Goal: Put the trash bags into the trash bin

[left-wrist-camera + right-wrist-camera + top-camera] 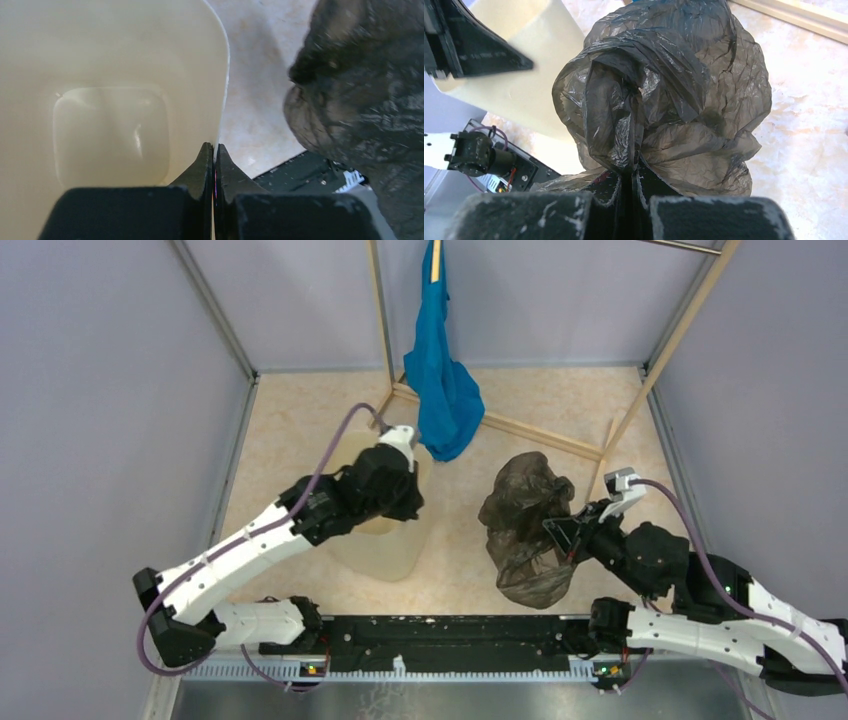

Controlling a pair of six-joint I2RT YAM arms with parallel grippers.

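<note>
The right gripper [633, 172], clamped on the trash bag [674, 100], should lift it and carry it toward 9 o'clock, over the trash bin [385, 555], whose rim the left gripper [214, 150] pinches.

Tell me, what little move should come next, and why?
Probably swing the trash bag left, over the bin: the right jaws are shut on it beside the bin, whose rim the left jaws pinch, and the bin looks empty.
</note>
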